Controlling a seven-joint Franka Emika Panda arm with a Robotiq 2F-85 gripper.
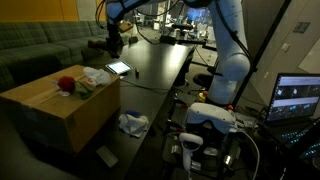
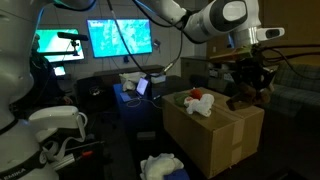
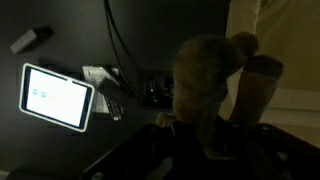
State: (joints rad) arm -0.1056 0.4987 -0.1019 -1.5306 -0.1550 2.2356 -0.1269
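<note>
A brown plush toy (image 3: 210,70) fills the middle of the wrist view, its lower part pinched between the dark fingers of my gripper (image 3: 205,142). In both exterior views the gripper (image 1: 113,42) (image 2: 250,72) hangs in the air, shut on the plush toy (image 2: 246,88). It is above the black table (image 1: 160,70), just beyond the far side of a cardboard box (image 1: 60,108) (image 2: 215,135). On top of the box lies a red and white soft item (image 1: 68,83) (image 2: 200,103). The fingertips are mostly lost in shadow.
A lit tablet (image 3: 57,97) (image 1: 119,68) lies on the table beside cables (image 3: 120,50). A white crumpled cloth (image 1: 133,123) (image 2: 160,167) lies on the table by the box. Monitors (image 2: 120,38), a laptop (image 1: 297,97) and a green sofa (image 1: 40,45) stand around.
</note>
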